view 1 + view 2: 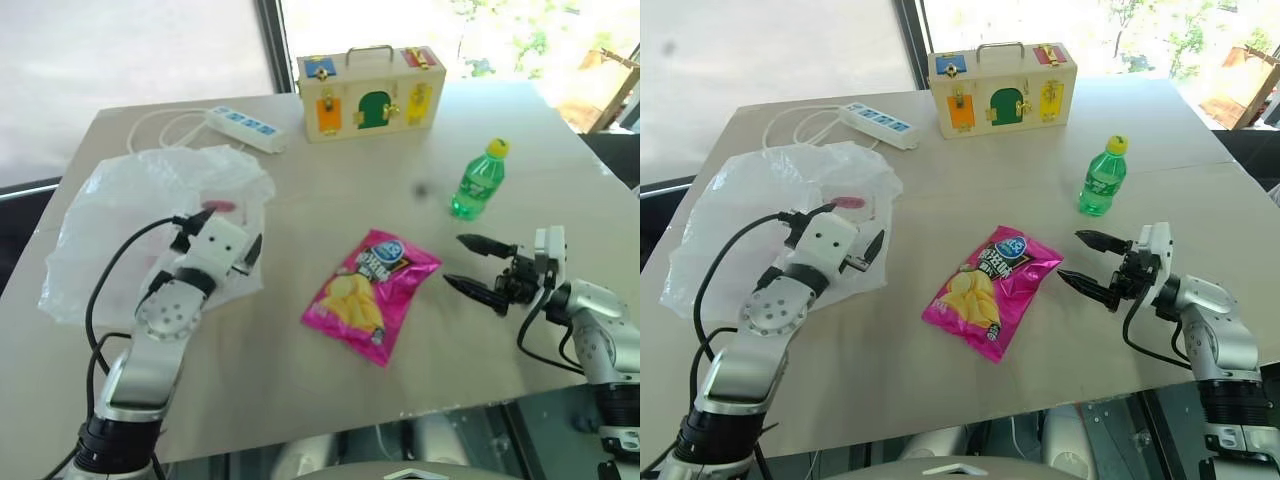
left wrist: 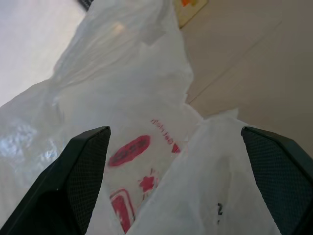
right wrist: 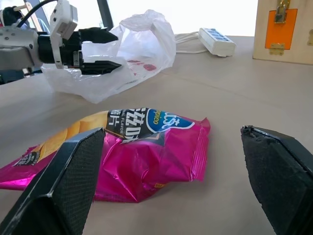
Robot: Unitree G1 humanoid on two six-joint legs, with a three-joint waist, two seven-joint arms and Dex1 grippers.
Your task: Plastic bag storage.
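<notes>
The plastic bag (image 1: 150,200) lies crumpled on the left part of the beige surface (image 1: 330,390), its translucent white film spread wide with red print showing near the middle. The left pincer (image 1: 222,231) sits over the bag's near right portion, its two black fingers spread apart and released, with folds of the film rising between them in the left wrist view; whether the fingers touch the film I cannot tell. Behind the bag, a white power strip (image 1: 245,129) rests near the far edge with its cord looped beside it. Further right at the back stands a wooden lock box (image 1: 370,93) with coloured doors. In the middle of the surface lies a pink chips packet (image 1: 372,293), well apart from the bag. A green bottle (image 1: 480,181) stands upright beyond it to the right. The right pincer (image 1: 470,265) hovers just right of the packet, fingers wide and holding nothing.
</notes>
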